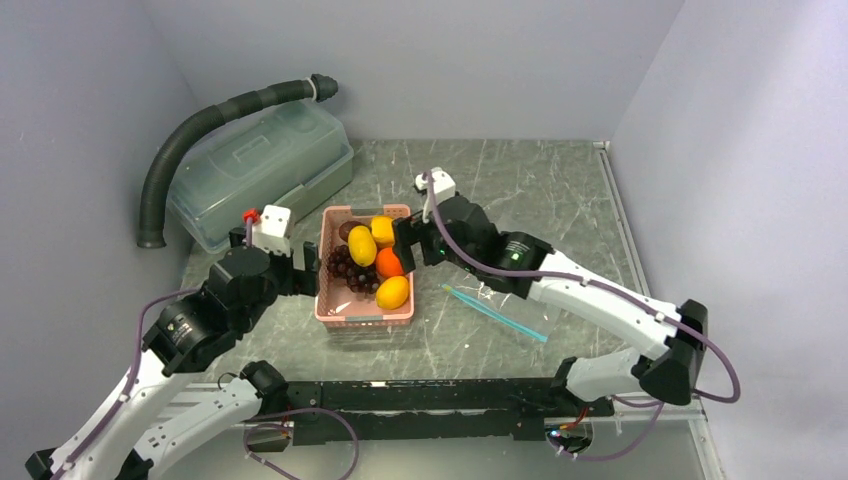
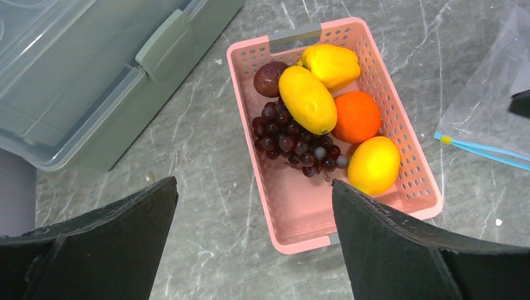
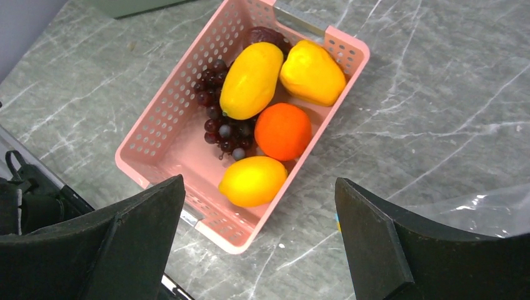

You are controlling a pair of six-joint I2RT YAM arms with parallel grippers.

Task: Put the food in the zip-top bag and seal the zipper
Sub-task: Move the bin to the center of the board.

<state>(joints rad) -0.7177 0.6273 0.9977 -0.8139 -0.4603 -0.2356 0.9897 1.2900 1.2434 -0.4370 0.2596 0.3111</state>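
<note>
six fruits lie in the pink basket (image 2: 395,112) on the desk (image 2: 206,156): three yellow fruits (image 2: 307,99), one orange (image 2: 356,116), grape bunch (image 2: 290,140), brown-red ball (image 2: 269,78). zip-top bag (image 2: 494,106) lies on the desk right of the basket, apart from it, zipper (image 2: 481,150) along one edge. left gripper (image 2: 253,184) and right gripper (image 3: 259,181) both released, jaws wide, holding nothing, above the basket.

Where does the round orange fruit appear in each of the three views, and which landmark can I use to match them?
Top external: round orange fruit, near the centre, by the right wall of the pink basket.
Left wrist: round orange fruit, right of centre, upper half.
Right wrist: round orange fruit, near the centre.
Shared landmark: the pink basket holding it.
</note>
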